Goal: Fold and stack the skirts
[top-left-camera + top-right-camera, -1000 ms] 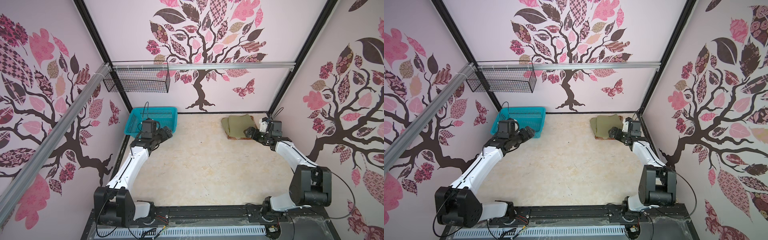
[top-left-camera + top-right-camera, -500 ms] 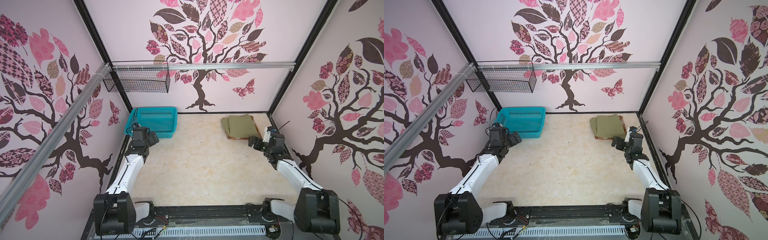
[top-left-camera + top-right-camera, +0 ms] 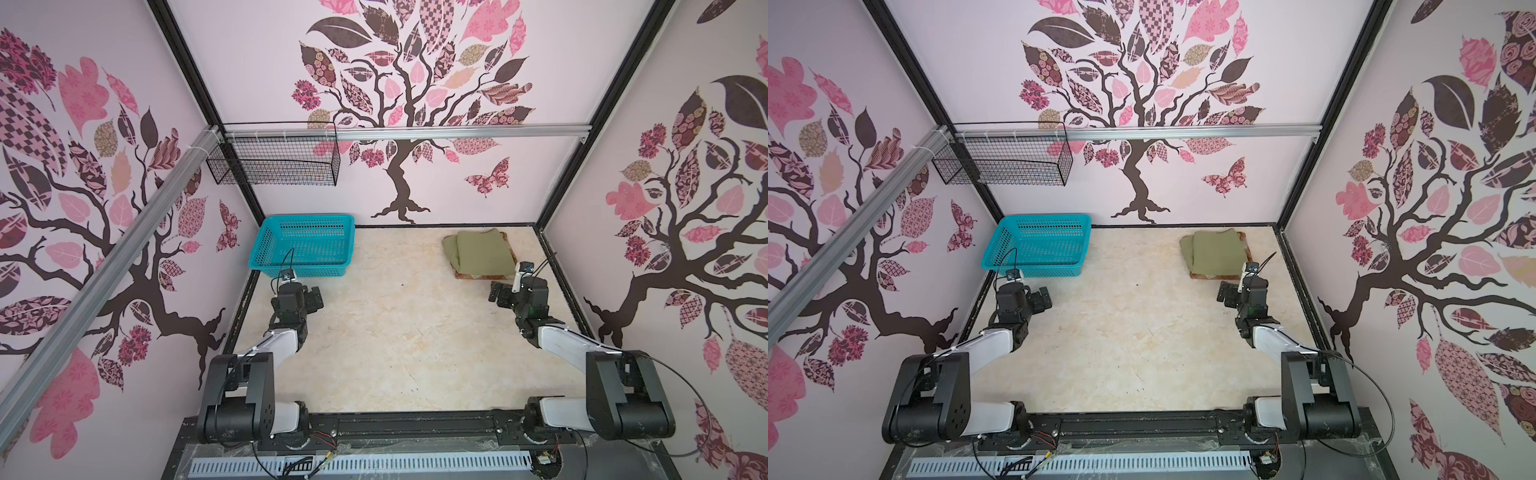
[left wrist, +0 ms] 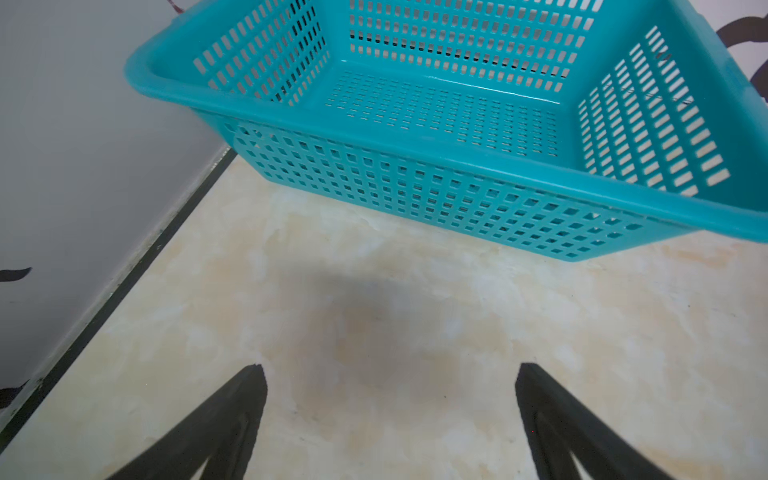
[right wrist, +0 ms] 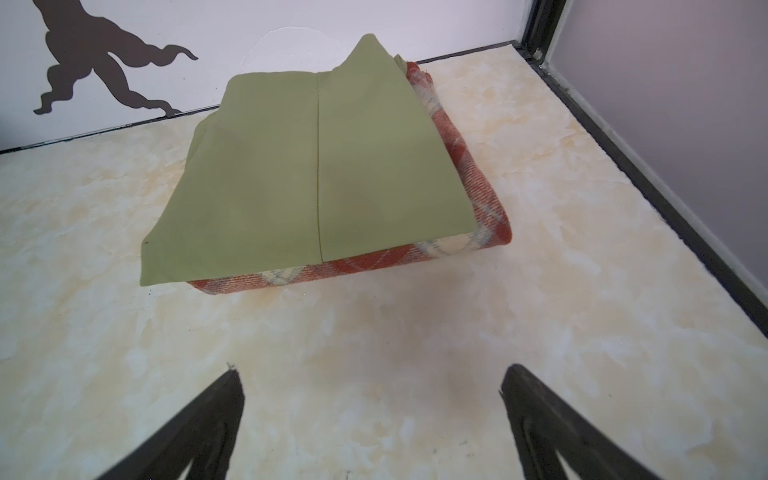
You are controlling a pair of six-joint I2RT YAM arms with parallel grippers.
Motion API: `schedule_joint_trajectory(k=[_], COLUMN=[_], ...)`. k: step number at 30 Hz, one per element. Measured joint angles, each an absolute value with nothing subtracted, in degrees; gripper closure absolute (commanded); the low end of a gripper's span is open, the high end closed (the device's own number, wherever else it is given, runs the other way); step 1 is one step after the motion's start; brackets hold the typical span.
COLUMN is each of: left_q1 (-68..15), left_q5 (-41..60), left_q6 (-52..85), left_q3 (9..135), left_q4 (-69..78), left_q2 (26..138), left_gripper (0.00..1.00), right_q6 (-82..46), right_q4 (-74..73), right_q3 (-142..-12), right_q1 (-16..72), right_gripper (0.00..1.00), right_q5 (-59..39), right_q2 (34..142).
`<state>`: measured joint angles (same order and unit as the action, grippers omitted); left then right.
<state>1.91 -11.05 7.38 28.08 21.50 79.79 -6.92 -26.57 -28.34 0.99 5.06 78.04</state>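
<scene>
Folding and stacking look done: the olive-green skirt (image 5: pixel 316 166) lies on the plaid skirt (image 5: pixel 478 183) in the far right corner of the tabletop (image 5: pixel 415 324). My right jaws hang released and empty near the stack. My left jaws are likewise released beside the turquoise basket (image 4: pixel 415 150). I judge only parking both arms remains.

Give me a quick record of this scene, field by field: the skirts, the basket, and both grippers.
olive-green skirt: folded, lying on top of the plaid skirt
plaid skirt: folded, bottom of the stack, on the table near its back right corner
basket: turquoise, nothing inside, back left
left gripper: open, holding nothing, facing the basket
right gripper: open, holding nothing, apart from the stack
task: skirts look folded and stacked
</scene>
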Motion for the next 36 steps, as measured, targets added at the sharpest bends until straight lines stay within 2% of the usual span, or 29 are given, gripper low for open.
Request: schedule_joint_trajectory(k=[9, 18, 36], left_q1=[1.96, 2.0, 1.96], left_q5=[-4.29, -1.76, -2.09], left_q6=[3.29, 2.44, 1.89], left_q3=[26.98, 24.43, 24.25], left_q4=[36.75, 43.27, 45.87], left_q2=[86.74, 88.29, 88.36], left_gripper=[0.02, 0.02, 0.02], right_q6=[-4.97, -2.37, -1.65], right_q4=[-39.03, -55.94, -61.67], right_q3=[-22.44, -18.83, -18.04], right_q1=[1.06, 1.74, 1.76], right_gripper=[0.0, 0.0, 0.0], right_q5=[6.46, 3.57, 3.22], right_q2=[81.21, 87.53, 87.88])
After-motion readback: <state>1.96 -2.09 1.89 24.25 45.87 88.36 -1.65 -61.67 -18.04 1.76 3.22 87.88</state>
